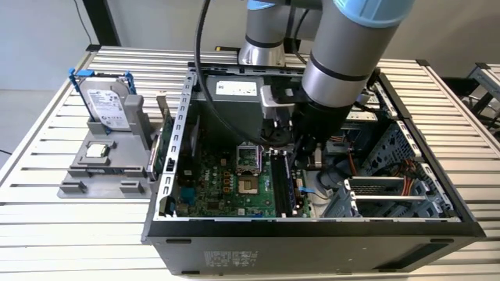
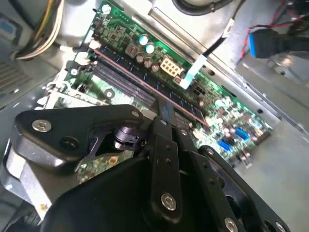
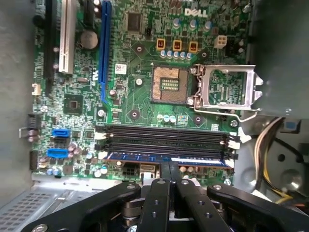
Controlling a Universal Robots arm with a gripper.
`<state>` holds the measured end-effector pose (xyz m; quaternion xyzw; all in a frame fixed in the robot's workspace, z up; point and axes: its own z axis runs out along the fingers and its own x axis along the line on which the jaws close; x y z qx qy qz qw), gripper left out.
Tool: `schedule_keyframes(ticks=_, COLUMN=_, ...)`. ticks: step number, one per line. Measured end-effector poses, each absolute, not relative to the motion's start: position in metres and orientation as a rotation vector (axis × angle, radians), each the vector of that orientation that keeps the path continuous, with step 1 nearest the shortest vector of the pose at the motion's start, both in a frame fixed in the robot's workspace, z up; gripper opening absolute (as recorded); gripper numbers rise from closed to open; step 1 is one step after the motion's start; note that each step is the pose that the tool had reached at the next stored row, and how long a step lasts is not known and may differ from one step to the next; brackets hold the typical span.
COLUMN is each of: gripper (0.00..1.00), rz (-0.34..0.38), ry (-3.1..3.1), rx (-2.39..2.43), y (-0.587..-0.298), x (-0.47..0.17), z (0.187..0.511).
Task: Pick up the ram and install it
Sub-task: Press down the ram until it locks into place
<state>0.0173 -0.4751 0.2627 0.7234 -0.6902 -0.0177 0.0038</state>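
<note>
The ram (image 3: 145, 157) is a long dark stick standing on edge in the outermost of the black memory slots (image 3: 164, 137) of the green motherboard (image 1: 226, 187). In the second wrist view the ram (image 2: 125, 72) runs diagonally, its thin upper edge showing. My gripper (image 3: 169, 165) is down inside the computer case, with its black fingers shut together. Its tips (image 2: 164, 110) rest at the middle of the ram's upper edge, in line with the stick rather than pinching its faces. I cannot tell whether they touch it or hover just above.
The open CPU socket (image 3: 166, 83) and its raised silver frame (image 3: 227, 89) lie beside the slots. Cables (image 3: 265, 140) and the drive cage (image 1: 390, 187) crowd the case's right. Outside, a grey holder (image 1: 102, 175) carries a silver hard drive (image 1: 105, 105) and a CPU chip (image 1: 97, 150).
</note>
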Motion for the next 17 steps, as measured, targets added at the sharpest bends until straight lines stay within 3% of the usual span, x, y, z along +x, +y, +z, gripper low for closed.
schedule_keyframes(ticks=6, gripper=0.00, rz=-0.055, ry=-2.163, rx=2.267, y=-0.475, x=0.017, z=0.289)
schedule_keyframes(ticks=17, gripper=0.00, rz=-0.055, ry=-2.163, rx=2.267, y=-0.475, x=0.017, z=0.292)
